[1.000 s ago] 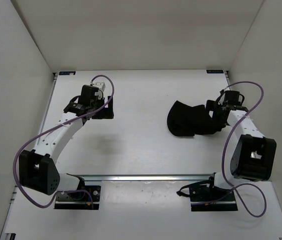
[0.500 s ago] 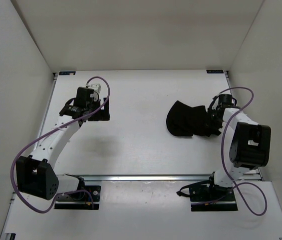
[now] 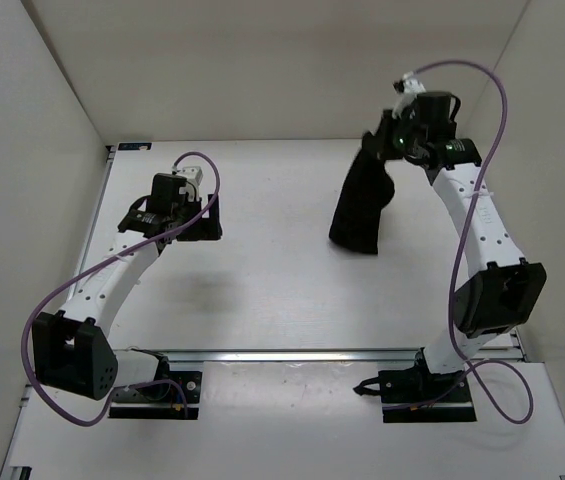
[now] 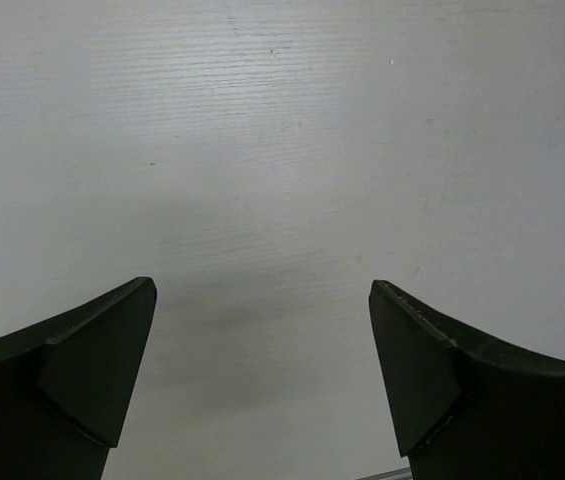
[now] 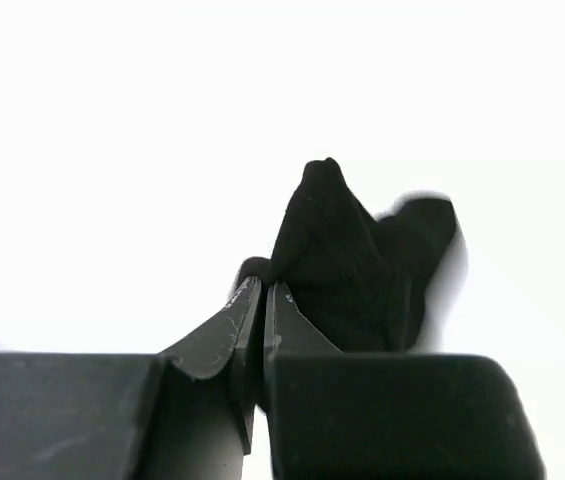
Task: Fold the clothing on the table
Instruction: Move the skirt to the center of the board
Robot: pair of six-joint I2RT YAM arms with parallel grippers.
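Note:
The black clothing (image 3: 362,200) hangs in a long drape above the right half of the white table (image 3: 272,270), its lower end near the surface. My right gripper (image 3: 387,140) is raised high at the back right and is shut on the garment's upper edge. In the right wrist view the two fingers (image 5: 224,335) press together at the gripper (image 5: 263,290), with the clothing (image 5: 357,265) bunched just beyond them. My left gripper (image 3: 202,218) hovers low over the left side of the table, open. In the left wrist view, only bare table (image 4: 262,200) shows beyond the gripper (image 4: 262,300).
White walls (image 3: 52,90) enclose the table on three sides. A metal rail (image 3: 292,353) runs across the near edge, with both arm bases (image 3: 157,390) in front of it. Purple cables (image 3: 497,110) loop off each arm.
The right gripper closed on the clothing where it lay at the right, then lifted it up and toward the back, so it now hangs. The left arm shifted slightly left.

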